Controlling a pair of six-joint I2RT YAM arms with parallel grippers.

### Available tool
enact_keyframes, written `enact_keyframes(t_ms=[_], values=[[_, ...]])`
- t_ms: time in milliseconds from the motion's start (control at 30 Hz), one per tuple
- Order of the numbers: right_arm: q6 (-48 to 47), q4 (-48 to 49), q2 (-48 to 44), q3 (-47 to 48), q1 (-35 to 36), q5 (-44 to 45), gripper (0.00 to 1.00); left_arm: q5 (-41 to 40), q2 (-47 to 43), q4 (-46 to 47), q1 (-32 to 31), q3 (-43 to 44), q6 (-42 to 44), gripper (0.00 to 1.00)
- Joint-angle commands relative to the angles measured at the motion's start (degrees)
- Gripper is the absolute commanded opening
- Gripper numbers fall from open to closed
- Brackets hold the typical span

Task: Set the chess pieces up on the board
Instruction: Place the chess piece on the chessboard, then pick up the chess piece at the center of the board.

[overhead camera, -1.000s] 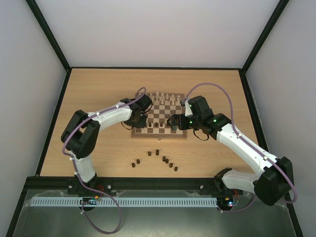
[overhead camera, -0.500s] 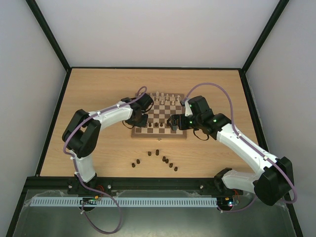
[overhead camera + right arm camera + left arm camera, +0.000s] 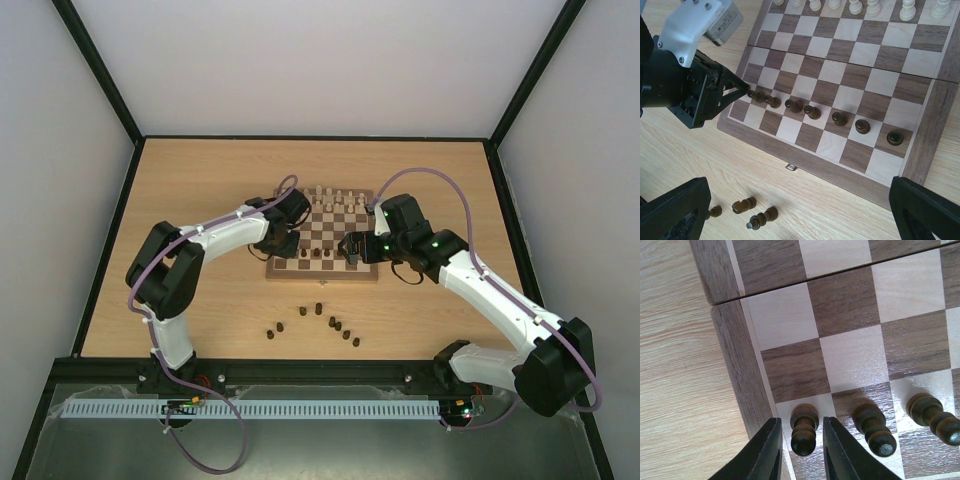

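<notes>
Left claw [image 3: 800,420] straddles dark pawn [image 3: 804,434] on board [image 3: 850,300].

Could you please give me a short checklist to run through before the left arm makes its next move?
1. The dark pawn between the left claw fingers stands upright on its edge-column square of the board: ok.
2. The left claw is clear of that pawn, with narrow gaps on both sides: ok.
3. The neighbouring pawn is apart from the nearer finger, though close: ok.
4. The right claw is open and empty: ok.
5. All dark pieces on the board: not ok; loose dark pieces lie on the table.
</notes>
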Motion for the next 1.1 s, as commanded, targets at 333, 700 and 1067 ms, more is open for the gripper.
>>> enact_keyframes(t_ms=[333, 700, 1067], values=[[-0.3, -0.1, 0.3, 0.0, 0.0, 0.5, 0.99, -0.9, -11.6, -3.0, -0.1, 2.7, -0.8, 0.43], [-0.3, 1.0, -2.6, -0.3, 0.0, 0.2, 0.99, -1.1, -18.6, -5.7, -0.4, 8.0, -1.2, 0.62], [2.2, 1.9, -0.9, -0.4, 0.0, -5.8, 0.99, -1.9, -24.2, -6.9, -3.3, 5.7, -4.1, 0.99]])
